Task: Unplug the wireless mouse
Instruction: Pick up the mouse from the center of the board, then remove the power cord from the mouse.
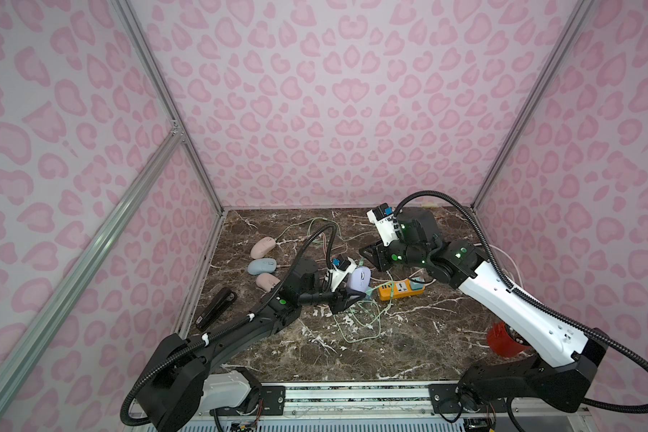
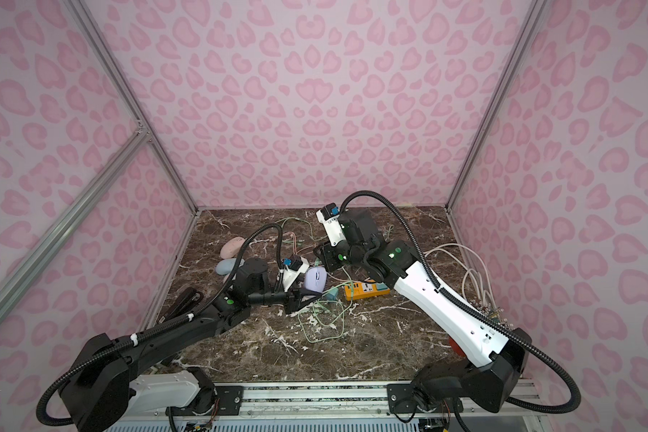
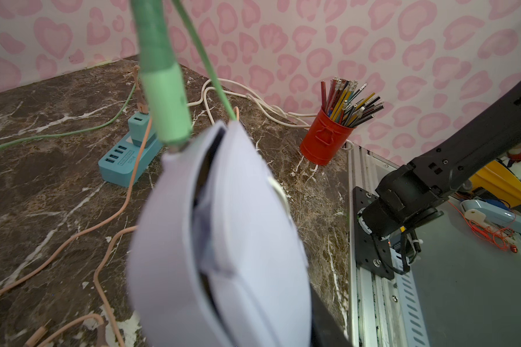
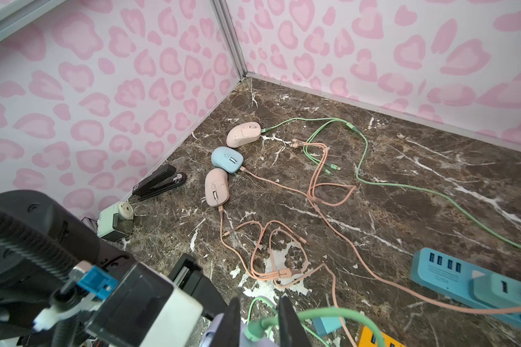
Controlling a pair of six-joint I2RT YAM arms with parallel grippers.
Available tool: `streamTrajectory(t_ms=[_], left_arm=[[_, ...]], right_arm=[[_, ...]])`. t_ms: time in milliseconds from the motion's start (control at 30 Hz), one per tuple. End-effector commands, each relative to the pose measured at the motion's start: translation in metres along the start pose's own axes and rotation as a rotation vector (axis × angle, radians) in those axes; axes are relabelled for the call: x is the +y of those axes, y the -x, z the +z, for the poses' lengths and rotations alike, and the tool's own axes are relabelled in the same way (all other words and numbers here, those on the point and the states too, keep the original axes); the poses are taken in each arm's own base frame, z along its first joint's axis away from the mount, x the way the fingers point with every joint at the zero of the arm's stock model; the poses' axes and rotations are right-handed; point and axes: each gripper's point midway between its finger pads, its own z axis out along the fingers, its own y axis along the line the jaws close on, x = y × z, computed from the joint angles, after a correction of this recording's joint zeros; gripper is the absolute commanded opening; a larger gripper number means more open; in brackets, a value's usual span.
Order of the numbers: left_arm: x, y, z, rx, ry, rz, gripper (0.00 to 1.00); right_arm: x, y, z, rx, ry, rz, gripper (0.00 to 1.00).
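The wireless mouse (image 1: 359,281), lilac in colour, is seen raised off the marble table top (image 1: 408,336) near its middle, tilted so that its buttons face upward in both top views (image 2: 315,281). It is gripped by the left gripper (image 1: 354,297), whose fingers are pressed against its sides; in the left wrist view the mouse (image 3: 223,240) fills the lower middle of the picture. A green plug (image 3: 163,99) is seated in the front end of the mouse, and a green cable (image 1: 356,325) is trailed from it in loops over the table. The right gripper (image 1: 369,260) is held just beyond that front end. In the right wrist view its fingers (image 4: 286,321) are set narrowly apart on either side of the green plug (image 4: 251,332); whether the plug is actually squeezed cannot be told. Just beside the mouse an orange power strip (image 1: 397,290) is laid flat, with a teal charging hub (image 4: 439,270) next to it, into which a salmon cable (image 4: 283,249) is led. Well apart, by the left wall, a pink mouse (image 4: 243,134), a blue mouse (image 4: 226,159) and a second pink mouse (image 4: 216,186) are lined up, with a black stapler (image 4: 160,183) near them. A red tin of pencils (image 3: 325,141) is stood at the table's right front edge.
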Motion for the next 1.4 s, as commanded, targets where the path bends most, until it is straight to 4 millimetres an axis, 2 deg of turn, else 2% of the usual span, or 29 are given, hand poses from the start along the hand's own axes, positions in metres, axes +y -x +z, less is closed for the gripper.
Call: streamTrajectory(t_ms=[0, 233, 400, 567, 767, 800, 833, 900, 1033, 1233, 1267, 1300, 1367], left_arm=[[-0.004, 0.01, -0.002, -0.032, -0.007, 0.04, 0.02], [0.0, 0.008, 0.001, -0.024, 0.007, 0.036, 0.02], [0.004, 0.007, 0.003, -0.011, 0.018, 0.029, 0.02], [0.003, 0.009, 0.003, -0.012, 0.014, 0.03, 0.02], [0.004, 0.01, 0.004, -0.013, 0.015, 0.029, 0.02], [0.004, 0.01, 0.003, -0.013, 0.015, 0.029, 0.02], [0.003, 0.01, 0.003, -0.014, 0.012, 0.027, 0.02], [0.002, 0.011, 0.003, -0.016, 0.009, 0.028, 0.02], [-0.001, 0.009, 0.003, -0.015, -0.007, 0.024, 0.02], [-0.003, -0.005, 0.005, 0.004, -0.023, 0.001, 0.02], [-0.003, -0.008, 0.005, 0.008, -0.023, -0.002, 0.02], [-0.002, -0.01, 0.005, 0.012, -0.021, -0.008, 0.02], [-0.002, -0.014, 0.004, 0.016, -0.017, -0.01, 0.02]], right_arm=[[-0.001, -0.004, 0.007, 0.016, 0.018, 0.031, 0.29], [0.0, -0.013, 0.011, 0.039, 0.04, 0.057, 0.27], [-0.005, -0.012, 0.001, 0.009, 0.015, 0.075, 0.26], [-0.007, -0.009, -0.01, -0.01, 0.029, 0.113, 0.31], [0.002, -0.021, -0.002, 0.039, 0.106, 0.144, 0.34], [0.002, -0.019, -0.001, 0.035, 0.108, 0.147, 0.34], [-0.002, -0.03, 0.005, 0.059, 0.102, 0.159, 0.34], [-0.006, -0.033, 0.009, 0.065, 0.101, 0.173, 0.33], [-0.005, -0.025, 0.014, 0.032, 0.123, 0.178, 0.3], [-0.006, -0.014, 0.021, 0.019, 0.118, 0.162, 0.28], [-0.003, -0.002, 0.017, -0.007, 0.129, 0.154, 0.28], [-0.002, 0.0, 0.017, -0.01, 0.134, 0.151, 0.28], [-0.002, 0.002, 0.019, -0.011, 0.134, 0.149, 0.21]])
